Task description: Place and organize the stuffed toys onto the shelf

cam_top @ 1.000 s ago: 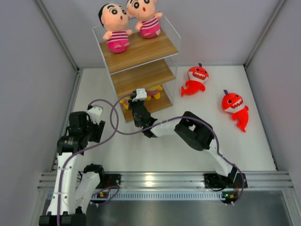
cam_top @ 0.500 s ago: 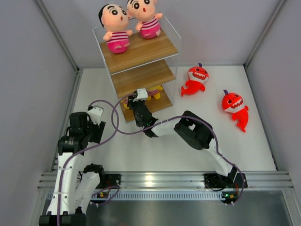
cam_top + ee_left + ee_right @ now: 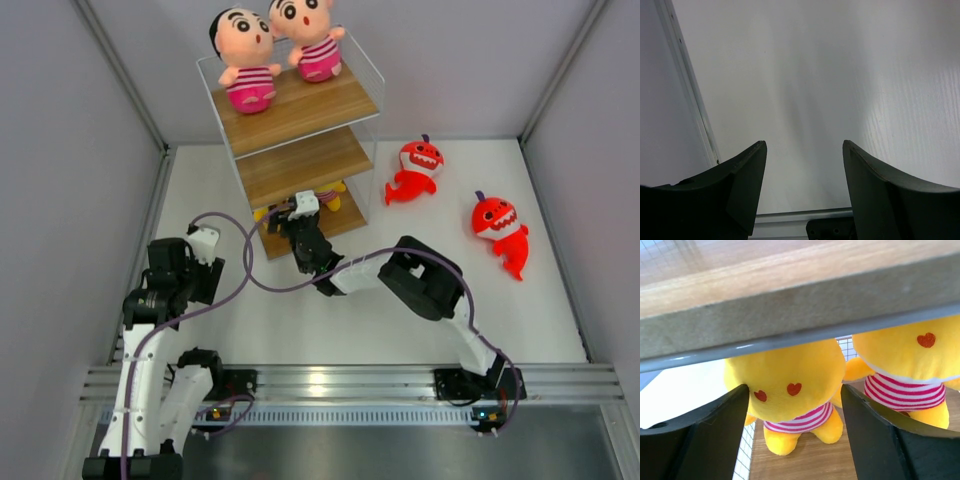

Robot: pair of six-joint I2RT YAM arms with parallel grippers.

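The shelf (image 3: 322, 103) stands at the back of the table, with two boy dolls (image 3: 247, 62) (image 3: 312, 38) on its top board. Two red sharks (image 3: 415, 169) (image 3: 500, 228) lie on the table to its right. My right gripper (image 3: 292, 213) reaches into the bottom tier. In the right wrist view it (image 3: 795, 388) is open, its jaws on either side of a yellow doll (image 3: 790, 371) that stands on the bottom board (image 3: 840, 457). A second yellow doll (image 3: 910, 355) stands just right of it. My left gripper (image 3: 804, 145) hangs open over bare table.
The middle board's edge (image 3: 790, 295) lies close above my right gripper. Grey walls enclose the table on both sides and at the back. An aluminium rail (image 3: 330, 382) runs along the near edge, by the arm bases.
My right gripper's jaws have opened from shut. The wrist has shifted slightly right. The left arm has not moved.
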